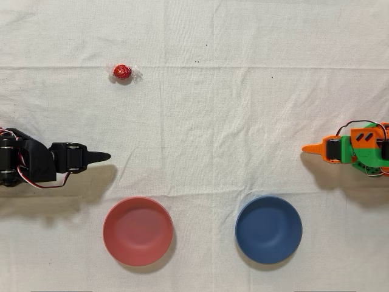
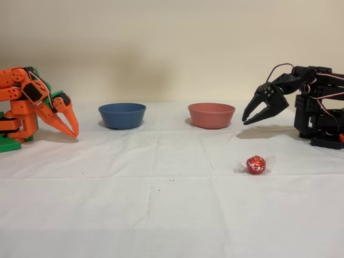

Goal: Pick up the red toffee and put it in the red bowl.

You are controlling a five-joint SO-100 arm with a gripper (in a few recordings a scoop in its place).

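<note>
We see the cloth-covered table carrying everything. On it the black arm hangs above the cloth with its gripper empty, fingers closed. The red bowl sits near it, beside a blue bowl. The red toffee lies alone on the cloth, well apart from both bowls.

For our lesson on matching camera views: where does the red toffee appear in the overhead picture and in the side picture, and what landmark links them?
Overhead view: the red toffee lies upper left on the cloth, above the black arm's end effector.
Fixed view: the red toffee lies lower right, in front of the red bowl.
Shared landmark: the red bowl, the bowl nearer the black arm in both views.
</note>
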